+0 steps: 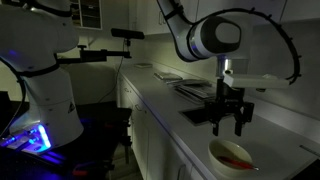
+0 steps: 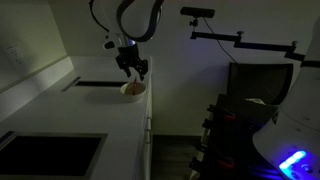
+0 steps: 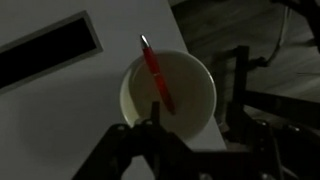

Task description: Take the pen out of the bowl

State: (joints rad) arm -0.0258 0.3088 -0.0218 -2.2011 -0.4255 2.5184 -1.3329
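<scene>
The white bowl [image 3: 190, 100] stands on the white counter near its edge, and shows in both exterior views [image 1: 222, 150] [image 2: 133, 90]. The red-orange pen [image 3: 155, 75] lies slanted inside it, one end resting over the far rim; it also shows as a red streak in an exterior view [image 1: 237, 160]. My gripper [image 3: 197, 108] hangs open and empty just above the bowl, its fingers straddling the near half of the bowl, apart from the pen. It also shows in both exterior views [image 1: 228, 118] [image 2: 132, 70].
A dark rectangular basin is set into the counter beyond the bowl. A dark sink [image 2: 50, 155] sits further along the counter. The counter edge [image 3: 225, 130] runs right beside the bowl. A camera stand [image 2: 240, 40] stands off the counter.
</scene>
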